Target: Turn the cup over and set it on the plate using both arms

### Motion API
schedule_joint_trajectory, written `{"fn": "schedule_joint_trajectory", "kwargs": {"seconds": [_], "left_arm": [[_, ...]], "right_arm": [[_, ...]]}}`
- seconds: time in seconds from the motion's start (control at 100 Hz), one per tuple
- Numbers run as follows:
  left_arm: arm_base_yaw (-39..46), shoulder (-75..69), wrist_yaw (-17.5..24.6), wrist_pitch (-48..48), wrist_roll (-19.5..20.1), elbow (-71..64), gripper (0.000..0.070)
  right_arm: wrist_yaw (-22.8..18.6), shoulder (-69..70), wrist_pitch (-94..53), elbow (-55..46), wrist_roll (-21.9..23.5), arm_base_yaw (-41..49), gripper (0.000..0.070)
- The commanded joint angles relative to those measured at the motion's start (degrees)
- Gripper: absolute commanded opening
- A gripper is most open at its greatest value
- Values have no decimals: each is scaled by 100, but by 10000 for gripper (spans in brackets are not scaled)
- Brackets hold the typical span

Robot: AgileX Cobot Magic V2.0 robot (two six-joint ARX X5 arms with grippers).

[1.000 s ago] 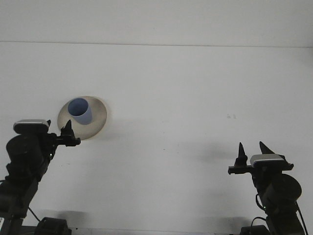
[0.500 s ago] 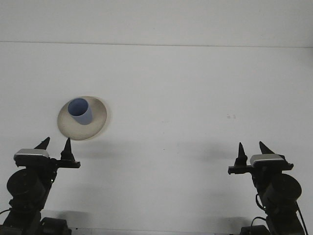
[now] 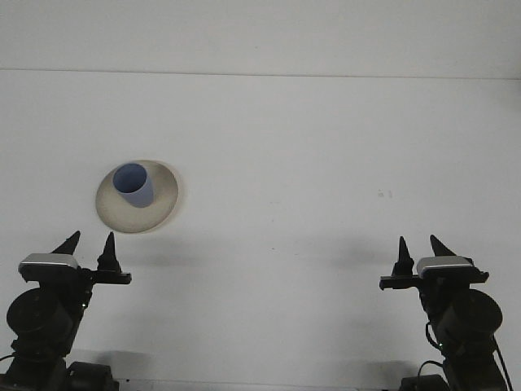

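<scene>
Cup stands mouth-up on the plate, so the task looks finished, with left gripper and right gripper both spread open, empty, well apart from the plate.

I am counting one round cream-coloured plate lying on my white table. One light blue cup is standing upright on that plate, mouth up. I am showing two black grippers: my left gripper just below the plate, my right gripper far right of it.
</scene>
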Motion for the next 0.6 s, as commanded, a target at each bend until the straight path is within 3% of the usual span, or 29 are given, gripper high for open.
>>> {"fn": "schedule_joint_trajectory", "kwargs": {"seconds": [0.0,0.09,0.11,0.59], "left_arm": [[-11,0,7,-22,11,76,222],[-11,0,7,-138,9,76,0],[-11,0,7,-151,9,76,0],[-11,0,7,-160,11,76,10]], "right_arm": [[-2,2,55,35,37,9,194],[-2,2,55,35,35,9,28],[-2,2,55,35,35,9,0],[-2,2,57,35,35,9,0]]}}
